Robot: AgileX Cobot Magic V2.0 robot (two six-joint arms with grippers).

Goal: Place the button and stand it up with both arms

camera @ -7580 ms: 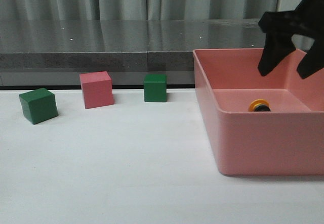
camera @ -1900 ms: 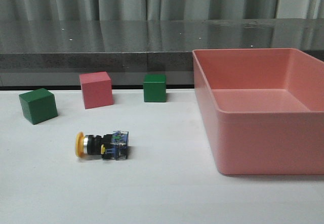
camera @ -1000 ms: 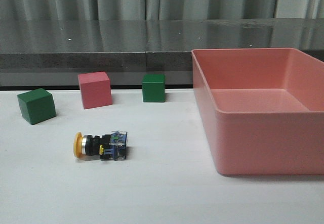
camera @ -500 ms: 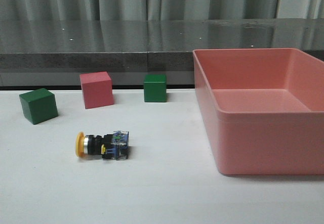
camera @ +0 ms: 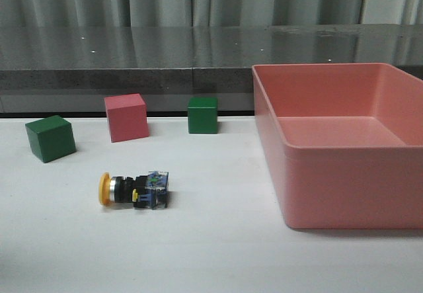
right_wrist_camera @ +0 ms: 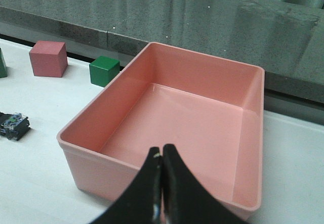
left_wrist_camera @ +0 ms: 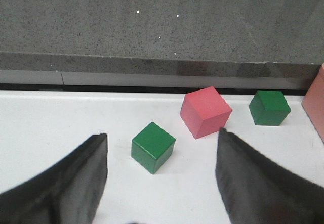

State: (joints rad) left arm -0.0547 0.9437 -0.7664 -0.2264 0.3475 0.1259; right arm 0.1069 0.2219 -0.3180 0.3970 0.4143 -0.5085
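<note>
The button (camera: pixel 134 190) lies sideways left of the bin (camera: pixel 344 174) — light, rigid, likely slick-capped, best gripped by its black body — left gripper (left_wrist_camera: pixel 161 183) spread, right gripper (right_wrist_camera: pixel 162 183) closed empty.

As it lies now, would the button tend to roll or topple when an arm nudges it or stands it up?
The button lies on its side on the table. Its round yellow cap might let that end roll, while the squarish clear base probably resists. Stood on that small base, with the wide cap above, it looks tip-prone. Rigid, likely light.
</note>
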